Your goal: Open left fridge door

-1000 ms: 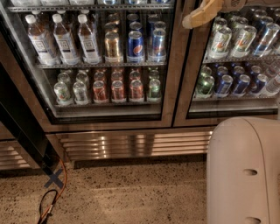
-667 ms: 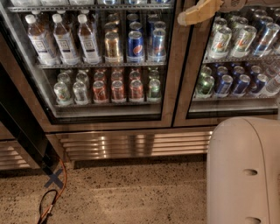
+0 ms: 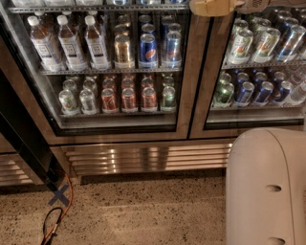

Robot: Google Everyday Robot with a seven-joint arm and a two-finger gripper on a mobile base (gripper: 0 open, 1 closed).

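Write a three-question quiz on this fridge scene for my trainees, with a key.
1. True or false: the end effector is at the bottom of the view.
2. What stands behind the left door? A) bottles and cans B) cans only C) nothing
3. Fill in: the orange cable lies on the ____.
Key: 1 false, it is at the top, by the left door's upper right corner; 2 A; 3 floor.

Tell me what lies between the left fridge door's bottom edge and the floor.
In the camera view, a ribbed steel grille fills that stretch. The gripper is up by the left fridge door's top right corner.
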